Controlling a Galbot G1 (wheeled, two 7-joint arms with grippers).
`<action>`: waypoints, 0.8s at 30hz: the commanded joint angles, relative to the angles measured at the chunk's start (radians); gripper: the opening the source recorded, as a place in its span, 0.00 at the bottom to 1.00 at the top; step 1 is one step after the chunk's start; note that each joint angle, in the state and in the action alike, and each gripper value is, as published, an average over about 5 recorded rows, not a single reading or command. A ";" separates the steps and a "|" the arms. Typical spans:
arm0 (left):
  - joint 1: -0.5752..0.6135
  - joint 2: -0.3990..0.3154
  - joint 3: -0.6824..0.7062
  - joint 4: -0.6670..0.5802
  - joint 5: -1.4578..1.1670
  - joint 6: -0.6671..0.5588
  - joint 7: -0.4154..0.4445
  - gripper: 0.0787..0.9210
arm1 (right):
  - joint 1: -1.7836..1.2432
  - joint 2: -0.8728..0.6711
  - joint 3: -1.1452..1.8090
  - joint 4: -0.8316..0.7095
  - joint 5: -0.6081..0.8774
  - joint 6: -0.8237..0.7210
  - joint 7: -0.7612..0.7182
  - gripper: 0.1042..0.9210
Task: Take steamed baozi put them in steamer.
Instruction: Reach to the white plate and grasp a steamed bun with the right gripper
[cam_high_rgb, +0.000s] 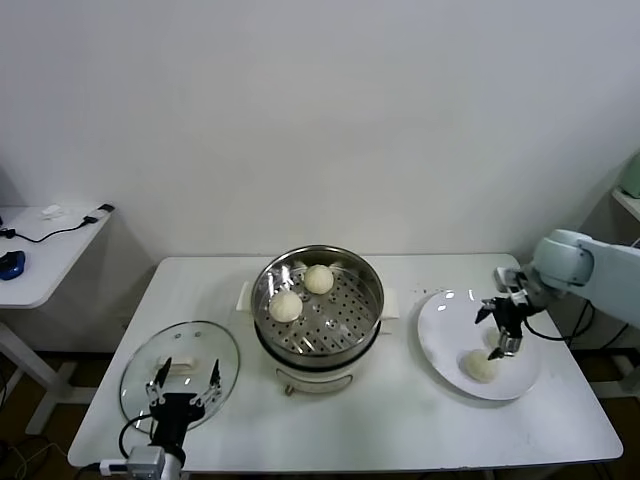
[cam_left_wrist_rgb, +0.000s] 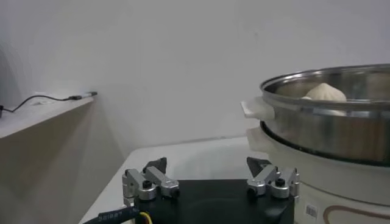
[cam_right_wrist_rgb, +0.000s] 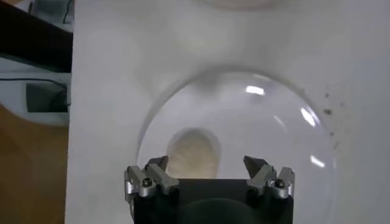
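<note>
Plain white wall behind, white tabletop (cam_high_rgb: 400, 420) in front, smaller side desk (cam_high_rgb: 45, 262) off at 9 o'clock with a cable and a blue thing on it. Dead centre of the tabletop: the steamer (cam_high_rgb: 318, 305), shiny steel pot on a cream base, already loaded with two steamed baozi, one (cam_high_rgb: 286, 306) toward 9 o'clock on the perforated tray and one (cam_high_rgb: 319, 279) up around 12 o'clock, sitting just beside each other. Over at 3 o'clock of the steamer, a flat white plate (cam_high_rgb: 440, 335) with a baozi (cam_high_rgb: 480, 366) lying near its 6 o'clock edge, plus what looks like another one mostly hidden behind the right pincer, hard to call for sure. Right pincer (cam_high_rgb: 503, 332) hanging above that plate, pointed down, fingers spread wide and released, nothing in them; in the right wrist view a pale bun (cam_right_wrist_rgb: 194, 152) sits just ahead of the open pincer (cam_right_wrist_rgb: 208, 172), apart from it. Down at 7 o'clock of the steamer, a round glass lid (cam_high_rgb: 215, 345) lying flat on the tabletop, with the left pincer (cam_high_rgb: 184, 385) parked up in the air right at its near edge, also wide open and holding nothing. From the left wrist view, open left pincer (cam_left_wrist_rgb: 210, 175) facing the back wall, the steamer off to the right with a bun top (cam_left_wrist_rgb: 326, 92) poking over the rim.
</note>
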 joint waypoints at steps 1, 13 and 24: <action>0.000 0.002 -0.003 0.006 0.001 0.000 0.001 0.88 | -0.259 -0.044 0.191 -0.049 -0.100 -0.024 0.029 0.88; -0.005 0.002 -0.001 0.012 0.004 0.001 0.002 0.88 | -0.312 0.035 0.269 -0.105 -0.095 -0.042 0.068 0.88; -0.005 0.000 0.004 0.007 0.008 0.005 0.002 0.88 | -0.302 0.041 0.268 -0.094 -0.090 -0.038 0.052 0.78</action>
